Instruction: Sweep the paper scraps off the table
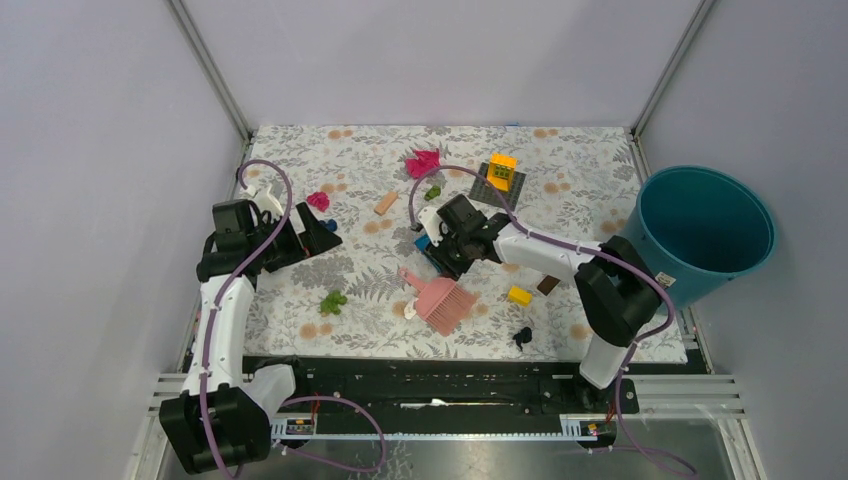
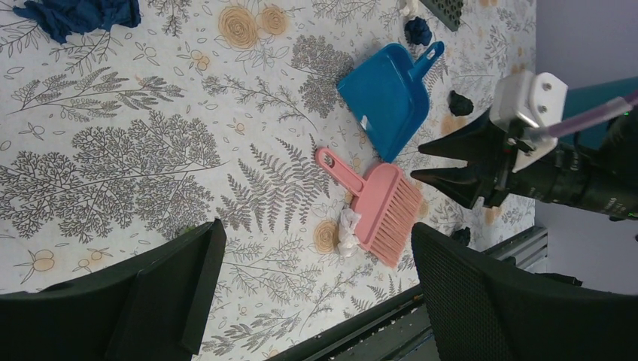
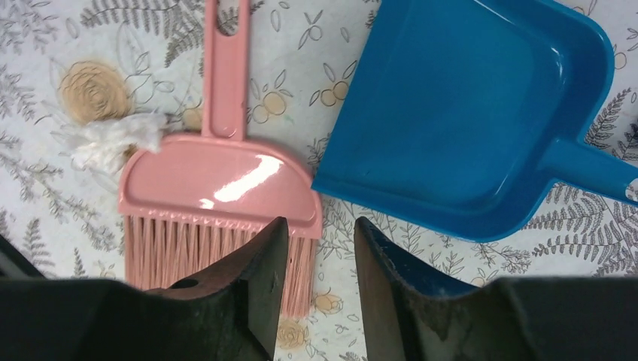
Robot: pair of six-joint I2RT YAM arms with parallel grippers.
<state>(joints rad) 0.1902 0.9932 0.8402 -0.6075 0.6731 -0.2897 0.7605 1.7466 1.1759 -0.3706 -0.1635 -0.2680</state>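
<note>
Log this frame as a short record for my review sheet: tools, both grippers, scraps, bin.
pink brush: flat on the table, white scrap against its head
blue dustpan: flat beside the brush
right gripper: over both tools, jaws narrowly apart, nothing held
left gripper: wide open, empty
paper scraps: scattered across the table
teal bucket: beyond the table's right edge

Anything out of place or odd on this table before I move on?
Nothing looks spilled or damaged. One oddity: a white paper wad lies against the back of the pink brush, on the handle side, not before the bristles. A hard yellow block also lies near the black scrap.
</note>
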